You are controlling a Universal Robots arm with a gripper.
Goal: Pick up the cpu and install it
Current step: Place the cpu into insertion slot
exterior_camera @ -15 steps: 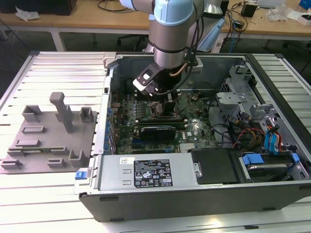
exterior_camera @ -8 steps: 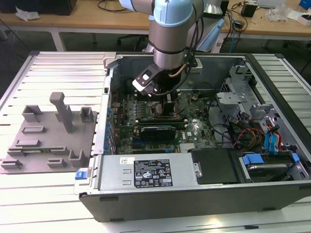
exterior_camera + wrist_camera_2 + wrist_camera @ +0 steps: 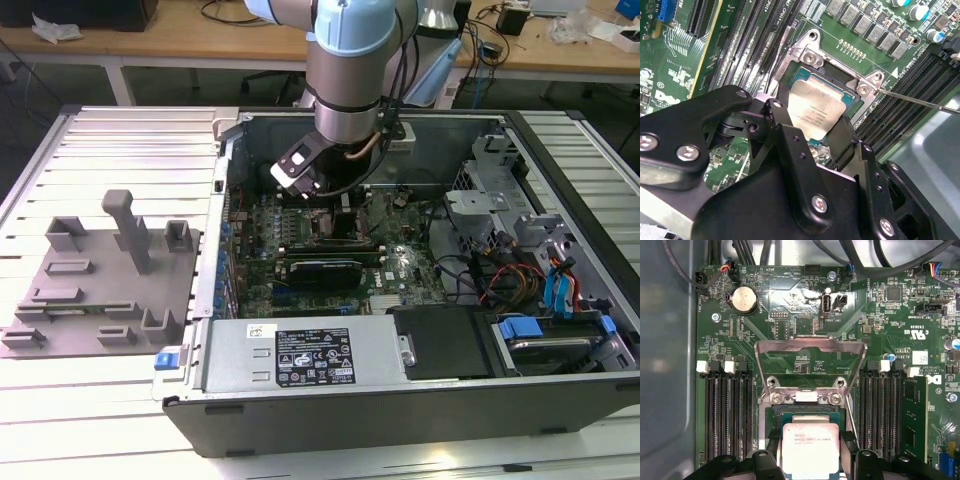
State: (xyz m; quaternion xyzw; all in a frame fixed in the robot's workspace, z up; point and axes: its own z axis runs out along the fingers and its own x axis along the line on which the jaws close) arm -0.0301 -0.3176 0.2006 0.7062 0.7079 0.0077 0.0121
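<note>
Narrowed onto the cpu (image 3: 815, 111), the gripper (image 3: 812, 122) has a black finger (image 3: 782, 117) against one edge of the chip and its partner against the opposite edge. The pale metal top faces up between them. The chip hangs directly beneath the gripper rather than off to any side.

Straight below it lies the socket (image 3: 805, 416), with a rim of its dark bed showing around the chip in both wrist views. The metal load plate (image 3: 810, 347) stands swung up and open on the far side, and a thin lever rod (image 3: 920, 102) juts away over the board. The chip is close to square, so there is little long axis to speak of. In the first wrist view its edges run parallel to the socket frame, which I judge to be the alignment that matters. Whether it already touches the bed or sits just above it, I cannot tell.

Memory slots (image 3: 727, 410) flank the socket on the green motherboard (image 3: 400, 265). The arm (image 3: 350, 70) reaches down into the open computer case (image 3: 330, 420), which lies on the slatted desk (image 3: 100, 420). A grey pegged plate (image 3: 100, 290) sits well apart on the exterior view's left.
</note>
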